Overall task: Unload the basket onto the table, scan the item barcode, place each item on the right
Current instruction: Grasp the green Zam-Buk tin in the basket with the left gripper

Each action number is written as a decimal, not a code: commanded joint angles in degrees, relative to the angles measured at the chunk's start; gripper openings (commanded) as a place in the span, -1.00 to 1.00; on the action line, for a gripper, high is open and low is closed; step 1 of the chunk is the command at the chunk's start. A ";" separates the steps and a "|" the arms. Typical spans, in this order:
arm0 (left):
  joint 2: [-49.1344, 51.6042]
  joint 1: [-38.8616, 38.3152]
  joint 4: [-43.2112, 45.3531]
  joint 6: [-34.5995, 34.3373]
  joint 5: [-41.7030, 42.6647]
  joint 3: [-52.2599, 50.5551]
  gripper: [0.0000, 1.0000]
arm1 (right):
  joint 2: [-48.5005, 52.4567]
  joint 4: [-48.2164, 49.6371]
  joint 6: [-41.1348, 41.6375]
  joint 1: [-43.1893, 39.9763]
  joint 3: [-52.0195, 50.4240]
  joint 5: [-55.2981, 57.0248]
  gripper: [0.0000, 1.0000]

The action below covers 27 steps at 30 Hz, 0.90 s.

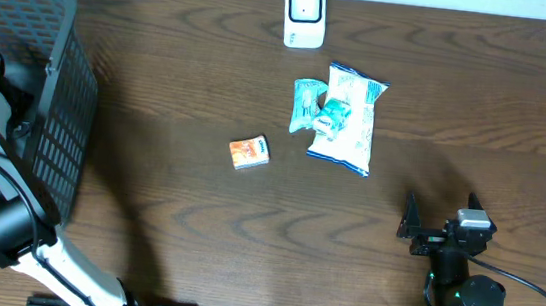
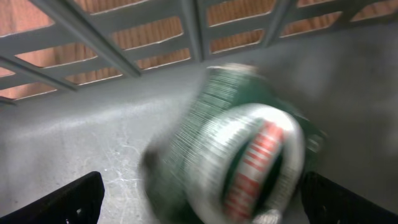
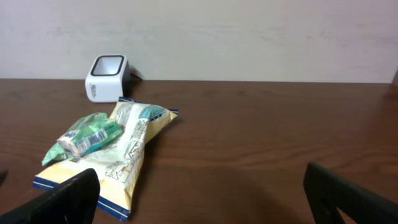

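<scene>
My left gripper hangs wide open in the basket over a green pack, guessing so I can grab it for the scanner; right gripper idles open too.

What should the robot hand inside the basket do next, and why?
Probably ease the left gripper down and close on the green packet. Its fingers are open, one to each side of the blurred packet lying on the basket floor, and nothing is held yet. The scanner waits on the table.
</scene>
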 commanded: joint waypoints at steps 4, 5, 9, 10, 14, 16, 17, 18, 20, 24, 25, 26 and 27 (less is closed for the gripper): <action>-5.25 -0.07 1.97 4.37 1.09 -0.35 0.99 | -0.15 -0.24 -0.81 0.33 -0.09 0.24 0.99; -5.25 -0.07 2.19 5.14 1.09 -0.35 0.99 | -0.15 -0.24 -0.81 0.33 -0.09 0.24 0.99; -4.22 -0.07 2.16 6.34 1.07 -0.35 0.99 | -0.15 -0.24 -0.81 0.33 -0.09 0.24 0.99; -3.76 -0.07 2.34 6.34 1.07 -0.35 0.99 | -0.15 -0.24 -0.81 0.33 -0.09 0.24 0.99; -2.08 0.37 3.13 6.34 1.07 -0.35 0.99 | -0.15 -0.24 -0.81 0.33 -0.09 0.24 0.99; -1.01 0.74 3.65 6.36 1.09 -0.35 0.99 | -0.15 -0.24 -0.81 0.33 -0.09 0.24 0.99; -0.48 0.87 3.74 6.40 1.09 -0.35 0.98 | -0.15 -0.24 -0.81 0.33 -0.09 0.24 0.99; 0.04 0.98 3.89 6.86 1.18 -0.35 0.99 | -0.15 -0.24 -0.81 0.33 -0.09 0.24 0.99; 1.03 1.03 3.91 8.87 1.60 -0.35 0.99 | -0.15 -0.24 -0.81 0.33 -0.09 0.24 0.98; 3.02 1.03 4.35 14.16 2.40 -0.35 0.99 | -0.15 -0.24 -0.81 0.33 -0.09 0.24 0.99; 3.30 1.07 4.57 14.58 2.40 -0.35 0.99 | -0.15 -0.24 -0.81 0.33 -0.09 0.24 0.98; 3.56 1.07 4.85 14.75 2.38 -0.35 0.98 | -0.15 -0.24 -0.81 0.33 -0.09 0.24 0.99; 3.82 1.07 5.25 14.78 2.38 -0.35 0.98 | -0.15 -0.24 -0.81 0.33 -0.09 0.24 0.98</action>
